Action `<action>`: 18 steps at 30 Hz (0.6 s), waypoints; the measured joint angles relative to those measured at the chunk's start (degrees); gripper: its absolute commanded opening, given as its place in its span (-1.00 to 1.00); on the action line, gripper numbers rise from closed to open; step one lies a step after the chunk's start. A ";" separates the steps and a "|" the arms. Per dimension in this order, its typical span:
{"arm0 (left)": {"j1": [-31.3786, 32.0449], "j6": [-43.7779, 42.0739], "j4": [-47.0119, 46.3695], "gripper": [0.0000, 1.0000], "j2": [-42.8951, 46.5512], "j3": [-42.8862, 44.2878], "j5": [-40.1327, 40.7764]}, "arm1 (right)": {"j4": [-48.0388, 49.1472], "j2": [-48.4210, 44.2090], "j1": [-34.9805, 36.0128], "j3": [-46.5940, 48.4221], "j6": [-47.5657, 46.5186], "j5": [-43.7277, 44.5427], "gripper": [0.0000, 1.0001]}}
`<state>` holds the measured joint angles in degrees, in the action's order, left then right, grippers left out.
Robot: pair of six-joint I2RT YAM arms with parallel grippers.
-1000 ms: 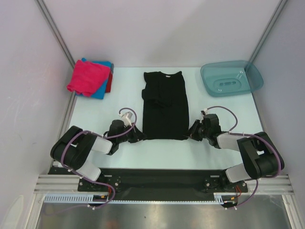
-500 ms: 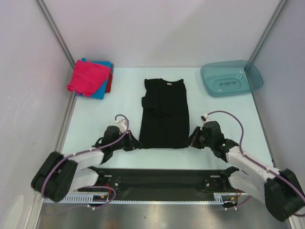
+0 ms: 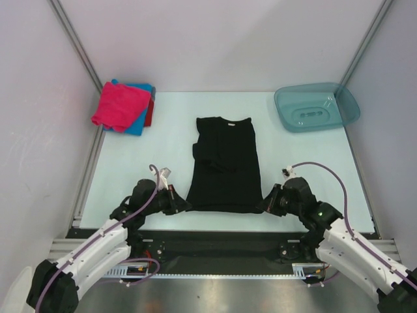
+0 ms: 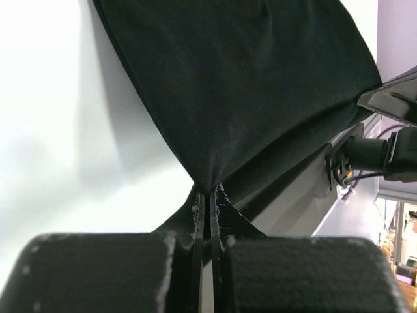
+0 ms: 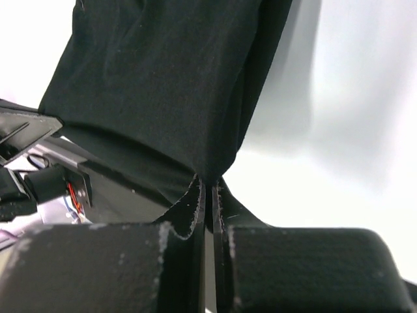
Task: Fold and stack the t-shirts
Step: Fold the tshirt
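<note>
A black t-shirt (image 3: 225, 163) lies lengthwise in the middle of the table, sides folded in, collar at the far end. My left gripper (image 3: 181, 203) is shut on its near left hem corner, and my right gripper (image 3: 265, 203) is shut on its near right hem corner. Both corners are held up above the table, just short of its near edge, the hem stretched between them. The left wrist view shows the black cloth (image 4: 247, 98) pinched at the fingertips (image 4: 208, 190). The right wrist view shows the same (image 5: 163, 85). A stack of folded magenta-pink (image 3: 119, 105), blue (image 3: 140, 120) and red shirts lies at the far left corner.
A translucent teal plastic basin (image 3: 317, 107) stands at the far right corner. The black base rail (image 3: 215, 242) runs just beyond the table's near edge. Grey walls close in both sides and the back.
Both grippers have pulled the shirt's hem corners toward the near edge, and the whole shirt has slid nearer. Both arms have drawn back and stretched out low.
</note>
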<state>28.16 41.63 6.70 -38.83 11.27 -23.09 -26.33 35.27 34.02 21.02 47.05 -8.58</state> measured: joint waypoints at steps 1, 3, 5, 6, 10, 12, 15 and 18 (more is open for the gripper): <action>0.17 0.42 0.79 -0.99 0.50 0.00 0.07 | -0.81 -0.66 0.61 0.04 0.37 0.61 -1.00; 0.39 0.70 2.86 -0.99 1.77 0.28 0.46 | -2.23 -1.51 1.44 0.50 0.66 1.55 -1.00; 0.55 0.85 5.22 -0.99 2.34 1.68 1.27 | -2.86 -1.51 1.84 1.42 0.52 2.43 -1.00; 0.63 0.81 6.51 -0.99 2.34 2.97 1.92 | -3.02 -1.01 1.95 2.19 0.31 3.15 -1.00; 0.74 -0.48 9.29 -0.99 0.57 9.81 5.33 | -2.23 3.23 1.97 6.47 -2.38 6.25 -1.00; 0.74 -1.77 9.77 -0.99 -2.10 13.73 7.37 | -0.55 6.84 1.84 8.81 -4.44 7.89 -1.00; 0.74 -3.74 9.73 -0.99 -7.34 18.64 10.60 | 2.80 12.83 0.22 11.65 -7.39 9.03 -1.00; 0.72 -5.31 8.61 -1.00 -13.79 22.27 13.07 | 6.71 19.04 -3.06 13.92 -10.12 8.90 -1.00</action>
<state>28.88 36.32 15.31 -52.62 33.54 -10.02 -19.62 54.30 30.96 34.94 36.93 0.32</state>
